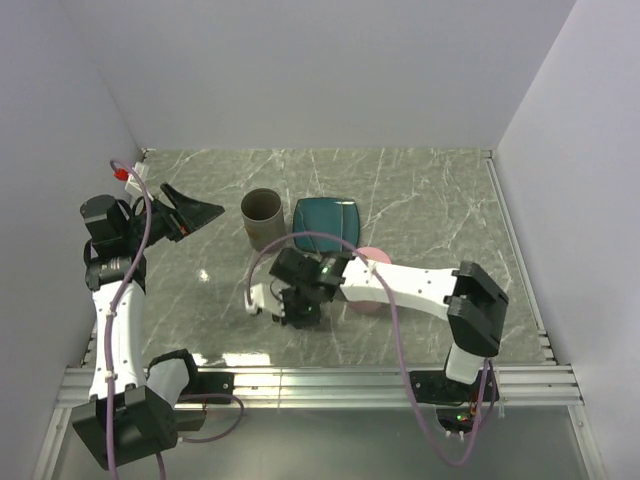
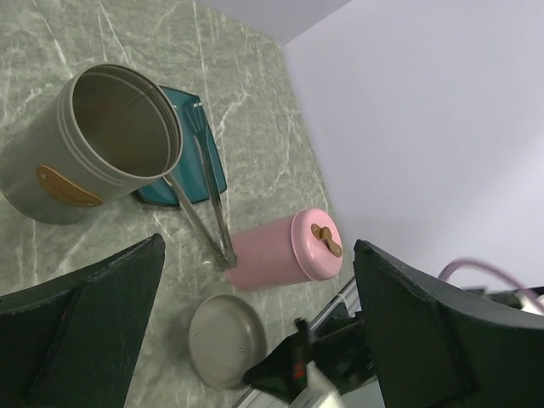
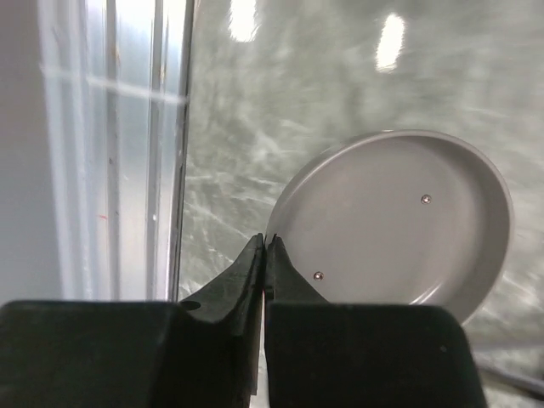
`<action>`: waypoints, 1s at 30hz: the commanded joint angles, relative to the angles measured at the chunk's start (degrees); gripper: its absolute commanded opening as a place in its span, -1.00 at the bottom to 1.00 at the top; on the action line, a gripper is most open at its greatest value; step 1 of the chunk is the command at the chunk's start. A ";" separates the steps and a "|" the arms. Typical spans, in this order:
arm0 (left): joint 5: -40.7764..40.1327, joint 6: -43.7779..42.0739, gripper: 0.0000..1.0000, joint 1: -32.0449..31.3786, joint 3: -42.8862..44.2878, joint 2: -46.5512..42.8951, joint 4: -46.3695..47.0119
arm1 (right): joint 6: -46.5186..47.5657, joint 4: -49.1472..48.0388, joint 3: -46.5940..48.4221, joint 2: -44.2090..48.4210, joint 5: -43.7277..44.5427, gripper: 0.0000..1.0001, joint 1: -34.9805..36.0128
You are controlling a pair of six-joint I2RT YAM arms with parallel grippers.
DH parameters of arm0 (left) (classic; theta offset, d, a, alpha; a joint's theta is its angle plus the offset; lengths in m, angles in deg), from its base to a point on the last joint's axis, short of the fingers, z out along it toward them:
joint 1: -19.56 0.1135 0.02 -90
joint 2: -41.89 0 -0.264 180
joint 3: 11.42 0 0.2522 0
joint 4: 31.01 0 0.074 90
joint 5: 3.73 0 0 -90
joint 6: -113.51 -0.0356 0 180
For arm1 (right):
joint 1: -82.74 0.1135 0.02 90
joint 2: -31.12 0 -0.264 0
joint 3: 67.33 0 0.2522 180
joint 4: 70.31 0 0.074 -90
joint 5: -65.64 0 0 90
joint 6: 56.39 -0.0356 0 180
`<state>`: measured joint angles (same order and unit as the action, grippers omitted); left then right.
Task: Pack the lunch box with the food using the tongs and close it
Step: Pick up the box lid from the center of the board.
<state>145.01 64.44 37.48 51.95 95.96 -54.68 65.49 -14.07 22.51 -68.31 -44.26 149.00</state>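
Observation:
The grey cylindrical lunch box (image 1: 261, 217) (image 2: 102, 144) stands open and upright beside the teal plate (image 1: 326, 219) (image 2: 208, 166). Silver tongs (image 2: 204, 195) lie from the plate toward a pink canister (image 2: 285, 251) that stands upright. The lunch box's grey lid (image 2: 225, 340) (image 3: 399, 221) is held up off the table. My right gripper (image 1: 300, 310) (image 3: 266, 238) is shut on the lid's near rim, one finger inside and one outside. My left gripper (image 1: 190, 213) (image 2: 259, 246) hangs open and empty at the far left. No food shows in any view.
The pink canister (image 1: 368, 262) sits partly under my right arm. A metal rail (image 1: 330, 378) runs along the table's near edge, close to the lid. White walls enclose the marble table (image 1: 430, 200) on three sides.

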 commanded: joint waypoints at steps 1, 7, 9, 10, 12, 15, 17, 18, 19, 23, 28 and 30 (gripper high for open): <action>1.90 -2.16 0.99 0.19 -1.00 -2.55 4.46 | -3.56 1.73 6.53 5.56 -6.89 -1.00 -4.28; 2.34 -11.64 0.99 0.19 -3.81 -10.45 6.31 | -16.02 3.67 20.24 5.04 -32.36 -1.00 -21.15; 4.00 -12.53 0.99 0.11 -5.04 -12.04 8.06 | -20.60 -1.22 21.66 5.57 -40.86 -1.00 -24.84; 5.23 -12.28 0.99 -0.07 -6.87 -13.70 12.68 | -26.54 -3.78 21.57 5.92 -42.92 -1.00 -27.91; 8.93 -15.50 0.99 -0.77 -9.34 -17.30 17.36 | -40.30 -14.54 20.35 5.66 -52.11 -1.00 -31.44; 7.36 -31.78 0.95 -4.09 -12.95 -23.01 16.77 | -68.11 -41.53 14.75 4.43 -59.70 -1.00 -36.28; 6.22 -43.68 0.91 -6.65 -14.18 -25.22 13.46 | -87.94 -64.33 6.95 4.43 -60.26 -1.00 -37.77; 5.69 -52.53 0.89 -9.45 -14.36 -26.45 12.91 | -106.40 -86.81 5.16 3.21 -59.99 -1.00 -37.96; 5.25 -57.75 0.88 -10.87 -13.58 -26.55 11.25 | -113.63 -95.04 4.44 2.24 -59.73 -1.00 -37.87; 2.00 -79.49 0.76 -17.64 -9.18 -23.05 1.04 | -117.60 -93.88 3.21 2.23 -58.67 -1.00 -37.78; -0.20 -83.28 0.73 -23.61 -8.03 -18.82 6.65 | -121.08 -95.82 1.10 3.99 -58.06 -1.00 -37.52; -4.48 -83.20 0.72 -28.00 -8.12 -17.77 9.46 | -120.39 -93.20 1.27 4.51 -57.88 -1.00 -37.61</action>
<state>145.14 -10.92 13.46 42.02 77.20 -49.53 -48.97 -101.94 23.91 -67.16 -101.50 111.10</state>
